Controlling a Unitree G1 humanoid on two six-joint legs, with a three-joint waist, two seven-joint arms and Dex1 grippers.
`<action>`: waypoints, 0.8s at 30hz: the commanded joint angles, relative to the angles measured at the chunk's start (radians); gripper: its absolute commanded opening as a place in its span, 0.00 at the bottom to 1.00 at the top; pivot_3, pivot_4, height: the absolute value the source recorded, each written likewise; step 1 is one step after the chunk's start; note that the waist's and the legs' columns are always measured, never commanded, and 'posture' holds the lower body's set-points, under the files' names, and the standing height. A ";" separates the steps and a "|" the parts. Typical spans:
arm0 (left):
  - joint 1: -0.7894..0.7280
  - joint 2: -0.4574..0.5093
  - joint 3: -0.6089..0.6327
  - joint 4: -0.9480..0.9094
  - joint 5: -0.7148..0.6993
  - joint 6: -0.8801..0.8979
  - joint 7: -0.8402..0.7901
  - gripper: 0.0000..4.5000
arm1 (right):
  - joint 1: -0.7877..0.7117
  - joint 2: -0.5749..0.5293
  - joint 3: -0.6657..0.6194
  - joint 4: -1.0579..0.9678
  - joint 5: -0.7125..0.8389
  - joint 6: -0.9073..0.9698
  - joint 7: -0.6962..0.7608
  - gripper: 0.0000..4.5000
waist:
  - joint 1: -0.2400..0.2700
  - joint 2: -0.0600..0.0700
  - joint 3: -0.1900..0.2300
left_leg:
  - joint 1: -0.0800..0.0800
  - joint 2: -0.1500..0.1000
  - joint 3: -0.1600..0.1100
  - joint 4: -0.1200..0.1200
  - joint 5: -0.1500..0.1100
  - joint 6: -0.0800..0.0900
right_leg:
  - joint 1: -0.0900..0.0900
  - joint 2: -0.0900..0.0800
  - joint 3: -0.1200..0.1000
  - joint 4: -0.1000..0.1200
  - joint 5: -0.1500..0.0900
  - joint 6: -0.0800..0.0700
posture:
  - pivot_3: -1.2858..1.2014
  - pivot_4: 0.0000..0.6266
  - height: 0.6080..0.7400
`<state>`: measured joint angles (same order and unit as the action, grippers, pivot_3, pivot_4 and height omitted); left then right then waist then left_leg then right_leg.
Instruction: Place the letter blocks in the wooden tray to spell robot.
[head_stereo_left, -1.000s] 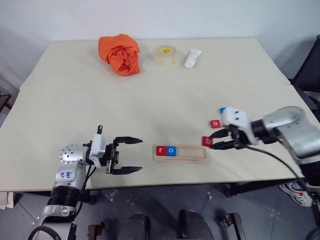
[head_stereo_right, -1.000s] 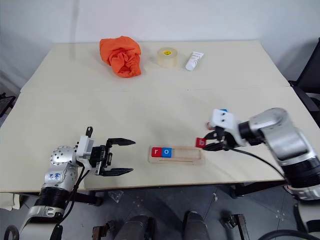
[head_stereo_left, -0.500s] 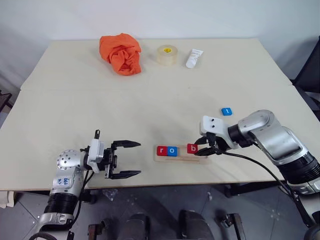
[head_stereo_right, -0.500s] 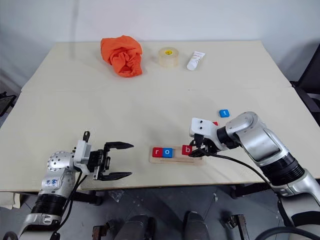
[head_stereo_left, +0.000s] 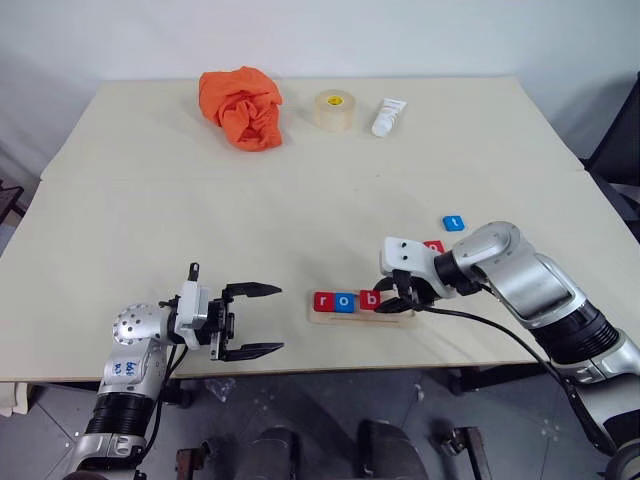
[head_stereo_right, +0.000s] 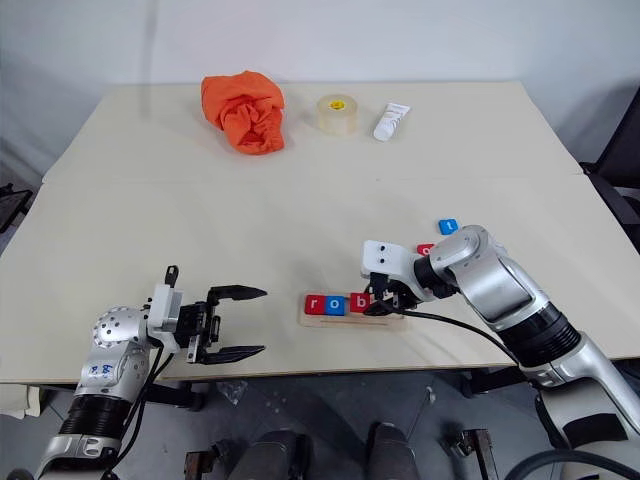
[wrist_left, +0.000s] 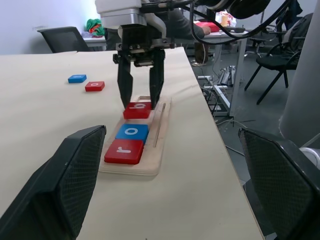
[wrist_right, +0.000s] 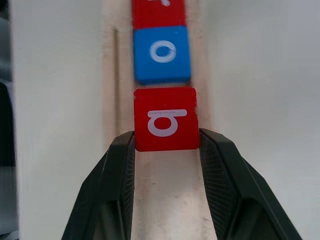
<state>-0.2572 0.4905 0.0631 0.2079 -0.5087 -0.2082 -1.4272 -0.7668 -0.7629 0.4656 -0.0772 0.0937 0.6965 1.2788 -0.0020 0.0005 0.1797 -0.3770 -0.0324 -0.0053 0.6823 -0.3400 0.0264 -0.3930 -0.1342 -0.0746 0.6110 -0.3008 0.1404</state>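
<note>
The red b block is held just above the groove of the wooden tray, just beside the blue o block, which follows the red r block. The right gripper has its fingers pinching the b block from both sides, pointing down at the tray near the front edge of the worktop. A second red block and the blue t block lie loose on the worktop beyond the tray, apart from it. The left gripper hovers left of the tray, fingers spread and holding nothing. At the far edge rest a crumpled orange cloth, a tape roll and a white tube.
</note>
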 joint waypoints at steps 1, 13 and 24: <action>0.010 0.007 0.021 -0.037 -0.019 -0.003 0.011 1.00 | -0.018 0.009 -0.001 -0.010 -0.015 -0.019 -0.003 0.32 | 0.000 0.000 0.000 | 0.000 0.000 0.000 0.000 0.000 0.000 | 0.000 0.000 0.000 0.000 0.000 0.000 | 0.52 0.24 1.00; 0.007 0.007 0.020 -0.031 -0.017 -0.006 0.021 1.00 | -0.008 0.022 0.006 -0.044 -0.013 0.012 0.008 0.40 | 0.000 0.000 0.000 | 0.000 0.000 0.000 0.000 0.000 0.000 | 0.000 0.000 0.000 0.000 0.000 0.000 | 0.52 0.24 1.00; -0.009 0.006 0.020 -0.016 -0.013 -0.009 0.024 1.00 | 0.004 0.014 -0.003 -0.076 -0.011 0.033 0.005 0.99 | 0.000 0.000 0.000 | 0.000 0.000 0.000 0.000 0.000 0.000 | 0.000 0.000 0.000 0.000 0.000 0.000 | 0.52 0.24 1.00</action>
<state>-0.2596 0.4905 0.0634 0.2068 -0.5086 -0.2084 -1.4092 -0.7610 -0.7407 0.4754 -0.1148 0.0771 0.7248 1.2842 -0.0022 0.0005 0.1797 -0.3770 -0.0324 -0.0054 0.6823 -0.3400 0.0263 -0.3931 -0.1340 -0.0746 0.6114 -0.3008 0.1404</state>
